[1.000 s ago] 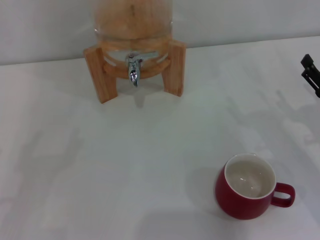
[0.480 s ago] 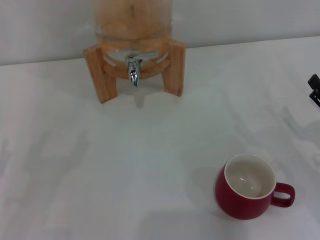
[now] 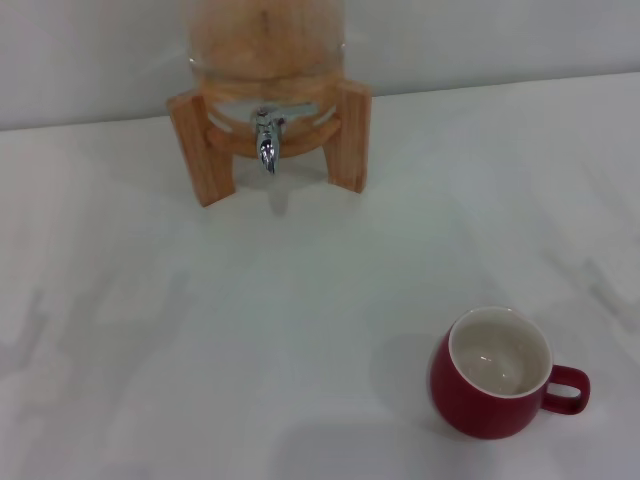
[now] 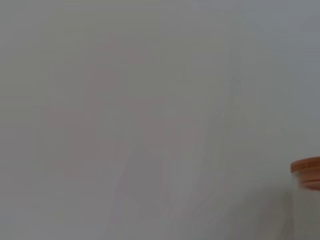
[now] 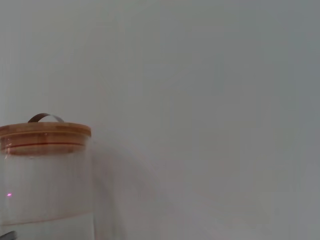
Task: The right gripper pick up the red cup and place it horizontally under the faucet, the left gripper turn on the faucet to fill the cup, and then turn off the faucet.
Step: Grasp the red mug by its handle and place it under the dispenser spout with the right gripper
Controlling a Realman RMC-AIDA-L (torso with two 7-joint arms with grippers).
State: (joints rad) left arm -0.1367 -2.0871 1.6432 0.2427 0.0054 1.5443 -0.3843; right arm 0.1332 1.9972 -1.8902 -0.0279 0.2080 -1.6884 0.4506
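Neither of my grippers shows now — the right one has slipped from view, its fingers open. Red cup (image 3: 492, 373) stands upright, well apart from faucet (image 3: 266, 137) — pickup not begun.

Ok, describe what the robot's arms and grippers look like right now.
Neither arm nor gripper appears in any current view, so their colours, shapes and cables cannot be described. The head view shows only the red cup, the faucet on its wooden stand and the white table. The wrist views show a plain wall and the dispenser's wooden lid.
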